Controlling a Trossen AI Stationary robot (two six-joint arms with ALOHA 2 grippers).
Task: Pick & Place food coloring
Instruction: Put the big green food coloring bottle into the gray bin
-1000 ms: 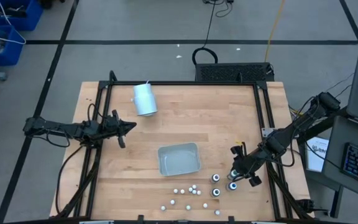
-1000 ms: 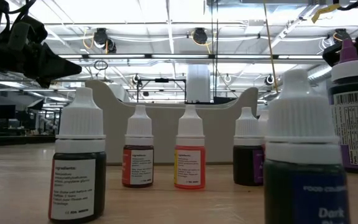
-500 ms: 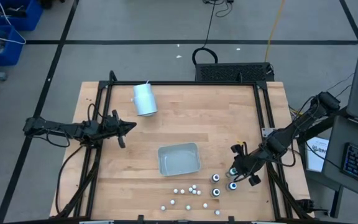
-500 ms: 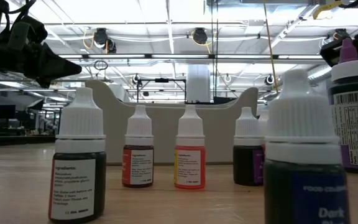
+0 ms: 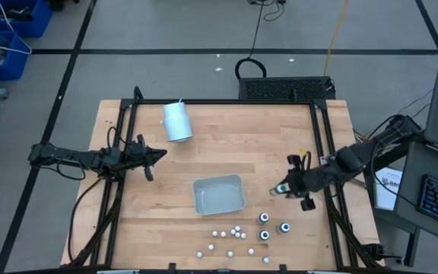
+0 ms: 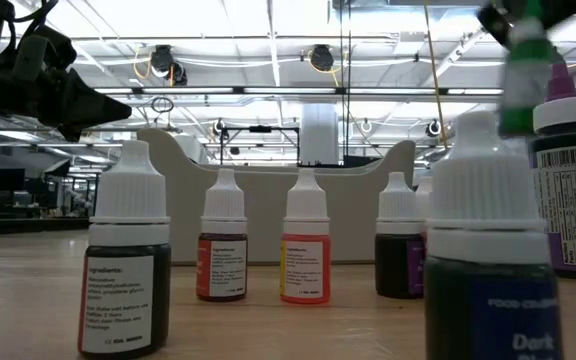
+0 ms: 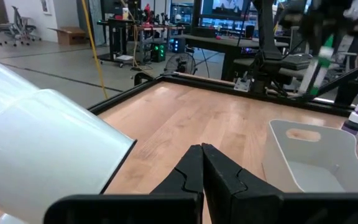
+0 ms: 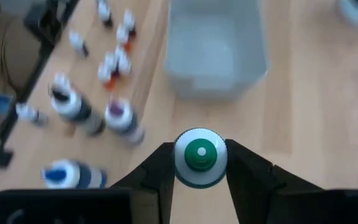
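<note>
We see the right gripper [image 8: 199,163] pinching a dark round food-coloring bottle with a green, white-ringed top [image 8: 199,156], held above the wooden table [image 5: 234,144] beside the grey rectangular tray [image 5: 219,195]. Three similar bottles [image 5: 265,218] and small white-capped ones [image 5: 236,230] stand nearby. The left gripper [image 7: 201,163], fingers pressed together, waits near the white cylinder [image 5: 176,121].

Right end effector [image 5: 280,188] with green-topped bottle [image 8: 199,157], now lifted off the cluster, nearer the tray [image 5: 219,195].

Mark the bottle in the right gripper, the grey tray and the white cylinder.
green-capped bottle [image 8: 199,157], right wrist view, cap top.
grey tray [image 5: 219,185], high view, far rim.
white cylinder [image 5: 177,122], high view, side wall.
</note>
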